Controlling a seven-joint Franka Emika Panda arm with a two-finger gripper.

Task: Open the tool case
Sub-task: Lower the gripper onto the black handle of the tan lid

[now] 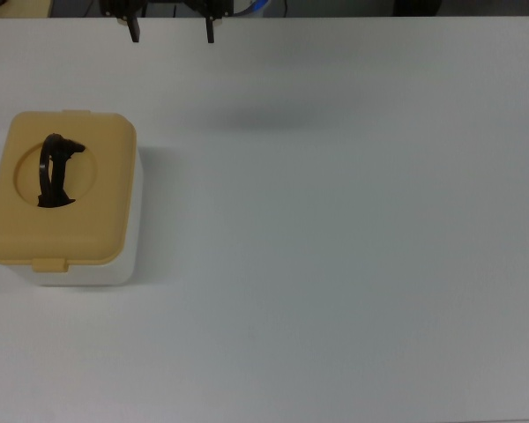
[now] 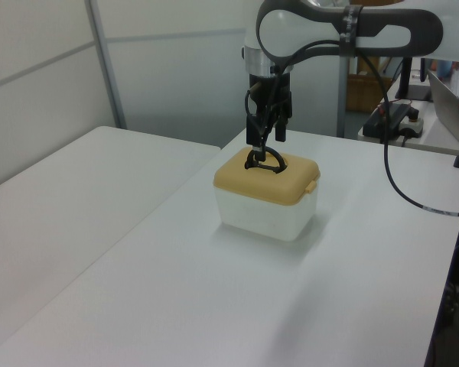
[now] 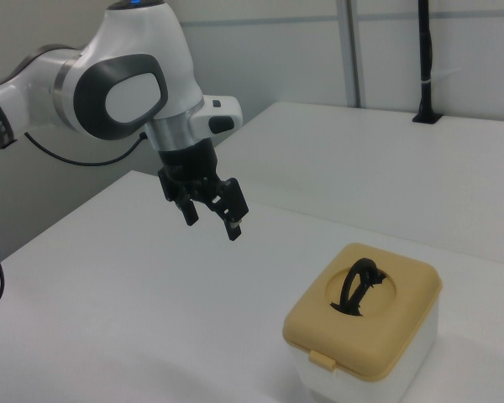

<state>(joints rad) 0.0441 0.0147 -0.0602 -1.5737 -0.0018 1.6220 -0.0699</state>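
Note:
The tool case (image 1: pixel 62 264) is a white box with a tan-yellow lid (image 1: pixel 88 220), standing at the top view's left with the lid down. Its black handle (image 1: pixel 55 172) stands raised in the round recess, and a small tab (image 1: pixel 50 263) sits on the near edge. My gripper (image 1: pixel 172 35) hangs open and empty at the top edge of the top view, well apart from the case. In the right view the gripper (image 3: pixel 210 222) floats above the table, up and to the left of the case (image 3: pixel 365 336). In the left view the gripper (image 2: pixel 265 140) lines up just above the handle (image 2: pixel 264 160).
The case stands on a white table (image 1: pixel 335 264). A second white table (image 2: pixel 76 191) lies at the left view's left across a narrow gap. A black cable (image 2: pixel 402 183), a power strip (image 2: pixel 394 115) and a laptop edge (image 2: pixel 451 99) are at the left view's right.

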